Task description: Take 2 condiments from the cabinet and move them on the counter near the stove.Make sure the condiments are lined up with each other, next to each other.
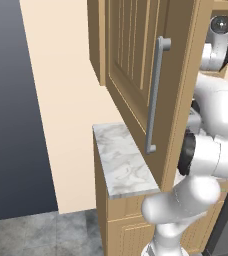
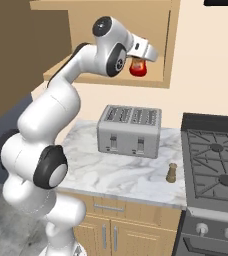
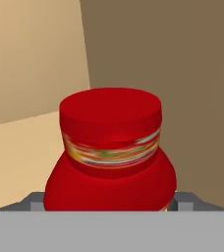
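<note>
Inside the open cabinet (image 2: 162,30) a red bottle (image 2: 137,69) with a flat red cap and a coloured label band stands at the shelf's right end. My gripper (image 2: 139,62) reaches in from the left and is shut on it. In the hand view the bottle (image 3: 111,142) sits between the two fingertips (image 3: 35,201), which press against its lower sides. The tan wooden shaker (image 2: 172,173) stands upright on the marble counter (image 2: 111,175), just left of the black stove (image 2: 213,155).
A grey toaster (image 2: 129,130) sits mid-counter, directly below the shelf. The cabinet door (image 1: 136,65) with its long grey handle (image 1: 153,95) hangs open over the counter's left end (image 1: 123,160). Cabinet walls close in behind and right of the bottle.
</note>
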Tool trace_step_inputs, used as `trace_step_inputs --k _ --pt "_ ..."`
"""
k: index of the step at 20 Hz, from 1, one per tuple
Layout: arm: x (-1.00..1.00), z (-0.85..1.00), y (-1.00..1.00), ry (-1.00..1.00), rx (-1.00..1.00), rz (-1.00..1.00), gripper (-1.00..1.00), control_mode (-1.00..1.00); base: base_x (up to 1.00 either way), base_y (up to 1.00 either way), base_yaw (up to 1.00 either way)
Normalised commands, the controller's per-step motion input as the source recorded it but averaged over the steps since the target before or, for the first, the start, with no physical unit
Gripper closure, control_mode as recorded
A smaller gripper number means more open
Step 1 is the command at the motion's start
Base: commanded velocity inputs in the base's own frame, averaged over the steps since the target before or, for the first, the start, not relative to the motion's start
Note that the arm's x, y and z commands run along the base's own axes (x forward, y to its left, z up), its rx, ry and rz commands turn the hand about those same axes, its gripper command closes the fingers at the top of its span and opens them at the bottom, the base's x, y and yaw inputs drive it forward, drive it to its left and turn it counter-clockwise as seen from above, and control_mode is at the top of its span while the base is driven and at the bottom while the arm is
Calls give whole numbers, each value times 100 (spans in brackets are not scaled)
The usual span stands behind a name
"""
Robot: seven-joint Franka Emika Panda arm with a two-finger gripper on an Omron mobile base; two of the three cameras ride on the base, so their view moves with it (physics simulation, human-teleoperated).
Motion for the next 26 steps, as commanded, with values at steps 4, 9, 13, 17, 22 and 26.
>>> trace_step_inputs --k 4,9,13,17,22,26 --pt "-100 2 -23 -20 0 0 100 -100 0 0 0" --pt "-100 12 -17 -17 -1 9 100 -100 0 0 0" --pt "-100 5 -13 -2 -9 26 100 -100 0 0 0" --pt "-100 0 -9 0 -16 40 100 -100 0 0 0" --pt "-98 -7 -13 0 -10 45 100 -100 0 0 0" --pt "-72 -34 -14 -1 -3 28 100 -100 0 0 0"
